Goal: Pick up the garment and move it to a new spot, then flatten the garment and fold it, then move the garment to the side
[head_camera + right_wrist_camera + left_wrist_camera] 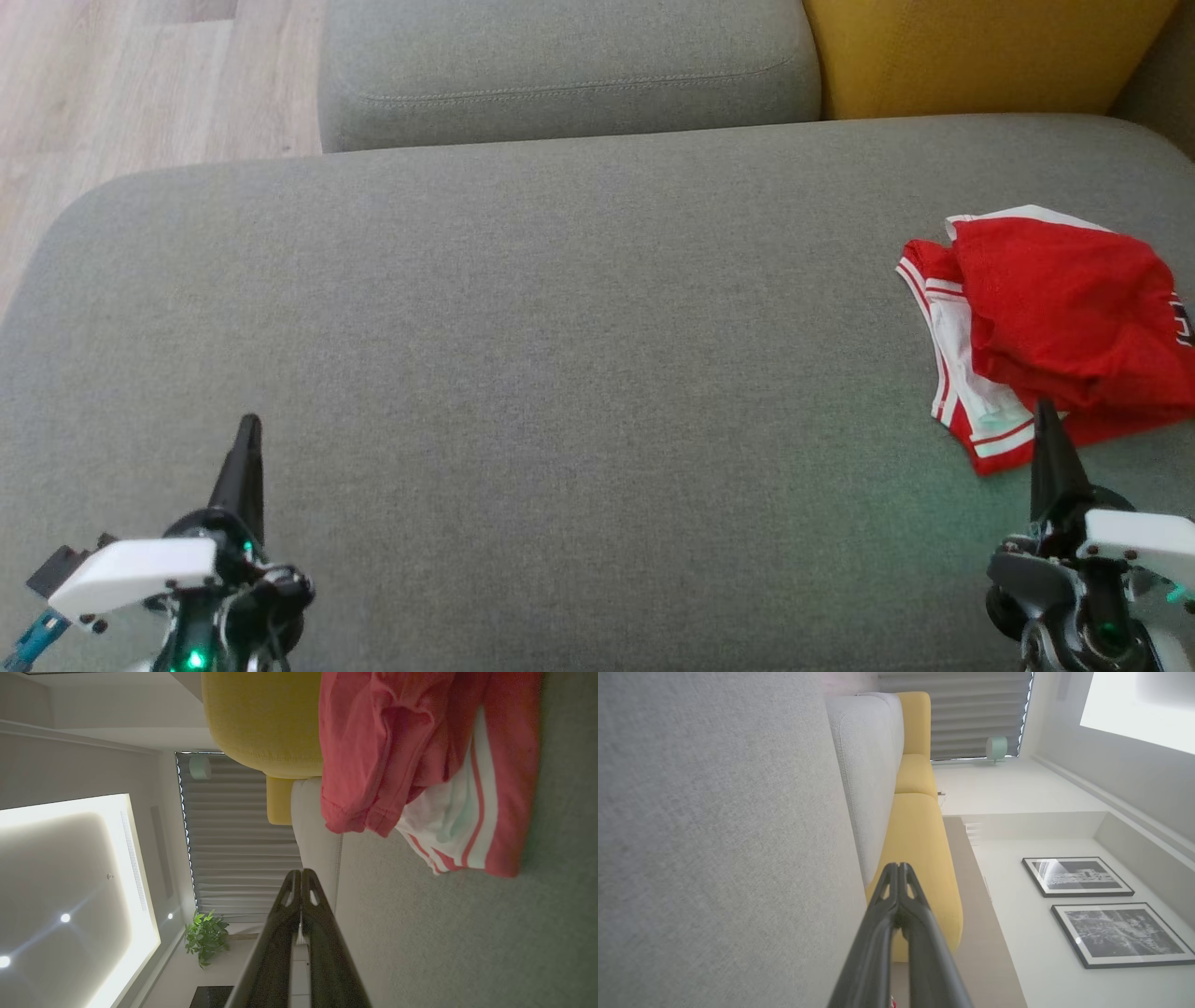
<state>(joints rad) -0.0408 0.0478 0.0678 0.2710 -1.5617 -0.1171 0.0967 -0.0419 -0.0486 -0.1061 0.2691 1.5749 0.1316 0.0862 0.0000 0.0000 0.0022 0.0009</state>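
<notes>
Head view: left gripper (248, 434) at seven o'clock, right gripper (1047, 415) at five — both pairs of slim dark fingers pressed together, empty. At three, the crumpled red, white-striped garment (1064, 308) lies on the woven grey seat cushion (560, 327); mustard cushion (971, 56) at one.

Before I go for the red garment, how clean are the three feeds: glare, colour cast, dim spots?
Head view: even, sharp light, but a green glow tints the grey seat cushion beside the right tool. Right wrist view: dim, the red garment looks dull pink, and the ceiling light panel glares. Left wrist view: brighter, with a bright panel blown out white.
</notes>
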